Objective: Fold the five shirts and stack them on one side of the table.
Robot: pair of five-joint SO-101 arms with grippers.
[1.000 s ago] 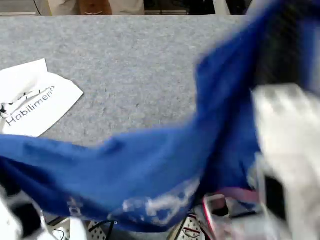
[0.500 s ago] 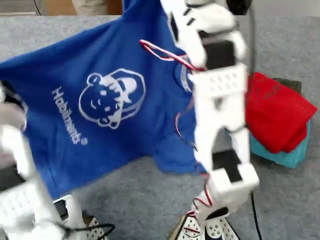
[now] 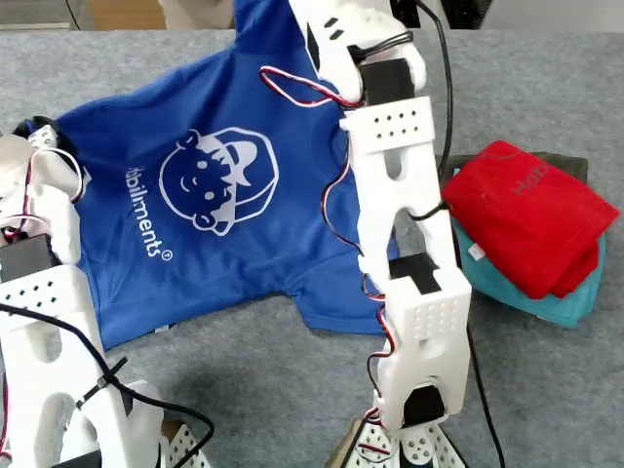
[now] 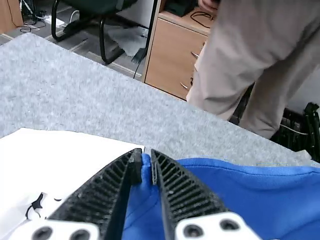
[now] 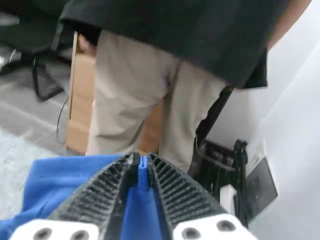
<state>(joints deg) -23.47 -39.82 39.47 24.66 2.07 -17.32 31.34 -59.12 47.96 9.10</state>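
blue shirt (image 3: 214,224) print up, left gripper (image 4: 142,165) and right gripper (image 5: 140,165) each clamped on its fabric, red shirt (image 3: 531,214) folded atop teal shirt (image 3: 561,307) by table's (image 3: 244,390) right edge

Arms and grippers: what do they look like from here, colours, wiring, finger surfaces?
Both arms are white plastic with black motor blocks at the joints and rows of small holes. The right arm carries thin red-and-white wires plus a black cable; the left arm has a dark lead too. The left gripper and right gripper have black ribbed fingers on white bases.
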